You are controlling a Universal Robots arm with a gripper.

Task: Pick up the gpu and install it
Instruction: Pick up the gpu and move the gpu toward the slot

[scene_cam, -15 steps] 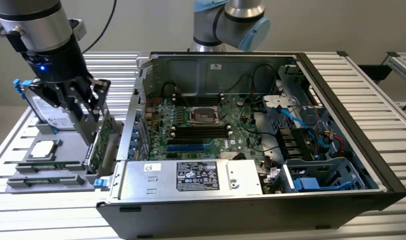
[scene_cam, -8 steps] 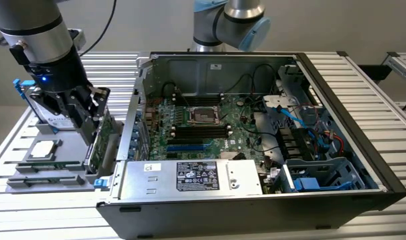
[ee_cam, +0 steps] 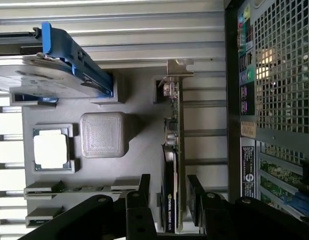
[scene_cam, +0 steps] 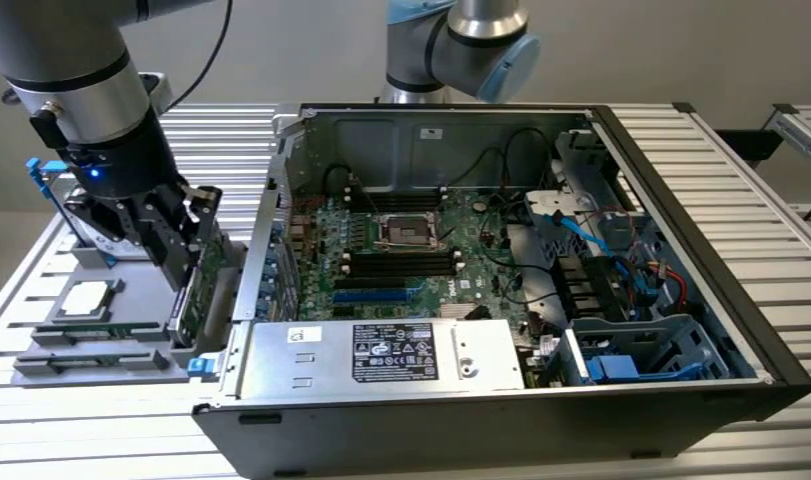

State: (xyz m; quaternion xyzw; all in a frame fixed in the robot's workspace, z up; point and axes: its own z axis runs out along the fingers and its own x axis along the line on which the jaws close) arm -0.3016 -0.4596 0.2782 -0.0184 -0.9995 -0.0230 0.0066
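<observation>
The gpu stands on its long edge in a slot of the grey parts tray, just outside the case's wall on the exterior view's left. In the wrist view the gpu runs lengthwise as a thin card, black on one face and green on the other, with its silver bracket at the far end. My gripper is lowered over it. The gripper is open, with one finger on each side of the card's near end and a small gap on both sides.
The open computer case lies on its side with the motherboard and its blue slots exposed. The tray also holds a hard drive with blue rails, a processor and memory strips. The case's back panel stands close beside the card.
</observation>
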